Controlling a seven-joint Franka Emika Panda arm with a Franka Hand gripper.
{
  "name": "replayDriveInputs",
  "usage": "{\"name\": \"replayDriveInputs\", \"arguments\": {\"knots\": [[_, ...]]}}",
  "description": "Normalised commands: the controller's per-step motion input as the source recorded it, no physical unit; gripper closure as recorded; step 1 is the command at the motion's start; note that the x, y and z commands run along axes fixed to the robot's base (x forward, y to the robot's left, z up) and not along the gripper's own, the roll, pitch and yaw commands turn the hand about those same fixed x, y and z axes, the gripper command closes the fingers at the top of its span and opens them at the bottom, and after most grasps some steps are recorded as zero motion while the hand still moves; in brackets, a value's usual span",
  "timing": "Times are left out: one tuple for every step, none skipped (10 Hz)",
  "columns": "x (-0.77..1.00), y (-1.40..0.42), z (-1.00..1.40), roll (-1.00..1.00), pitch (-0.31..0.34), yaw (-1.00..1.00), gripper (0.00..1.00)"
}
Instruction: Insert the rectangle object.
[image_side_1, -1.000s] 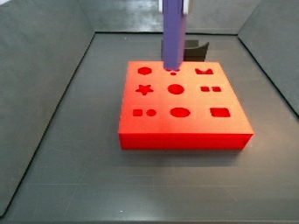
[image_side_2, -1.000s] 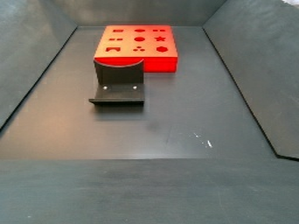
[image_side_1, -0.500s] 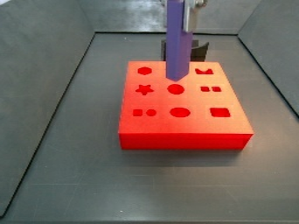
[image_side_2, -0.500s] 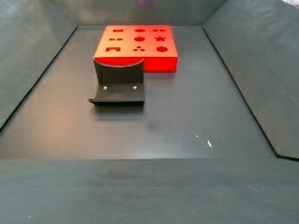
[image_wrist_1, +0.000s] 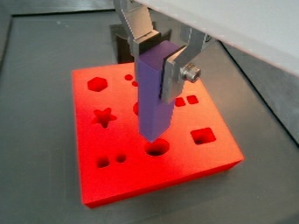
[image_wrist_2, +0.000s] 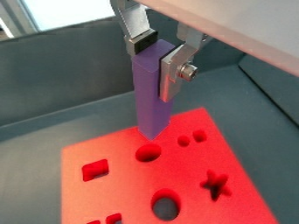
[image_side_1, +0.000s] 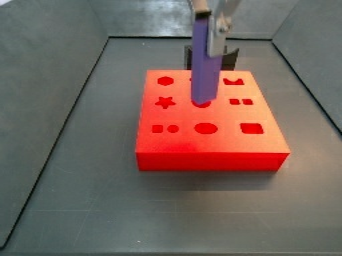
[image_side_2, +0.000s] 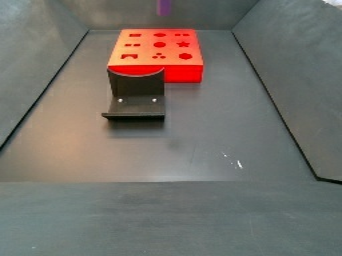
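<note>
The gripper (image_wrist_1: 162, 54) is shut on the upper end of the purple rectangle object (image_wrist_1: 155, 96) and holds it upright; both also show in a wrist view, the gripper (image_wrist_2: 160, 52) and the bar (image_wrist_2: 149, 96). The bar (image_side_1: 203, 65) hangs over the red block (image_side_1: 214, 145), its lower end well above the block's top. The block's top has several shaped holes, among them a rectangular one (image_side_1: 250, 127) at the front right. In a side view only the bar's tip (image_side_2: 163, 5) shows above the block (image_side_2: 158, 55); the gripper is out of frame there.
The dark fixture (image_side_2: 134, 100) stands on the floor against one side of the red block; it also shows behind the block in a side view (image_side_1: 230, 55). Grey walls enclose the dark floor (image_side_2: 201, 150).
The gripper has lowered the purple bar almost straight down, turning it. The block and fixture have not moved.
</note>
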Motion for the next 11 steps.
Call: {"name": "replayDriveInputs", "arguments": {"knots": [[0.12,0.03,-0.12,0.32,0.271,-0.44,1.00],[0.18,0.00,-0.06,0.36,0.256,-0.38,1.00],[0.27,0.00,0.03,0.27,0.156,-0.44,1.00],[0.25,-0.09,0.37,0.00,-0.020,-0.78,1.00],[0.17,-0.10,0.23,0.08,-0.036,-0.84,1.00],[0.14,-0.08,0.25,0.05,-0.020,-0.88,1.00],[0.47,-0.01,0.17,0.03,-0.009,-0.64,1.00],[0.38,0.00,0.07,0.07,-0.006,-0.71,1.00],[0.46,0.00,0.00,0.14,-0.009,-0.63,1.00],[0.74,-0.02,-0.16,0.24,0.000,-0.36,1.00],[0.75,-0.01,-0.25,0.27,0.000,-0.32,1.00]]}}
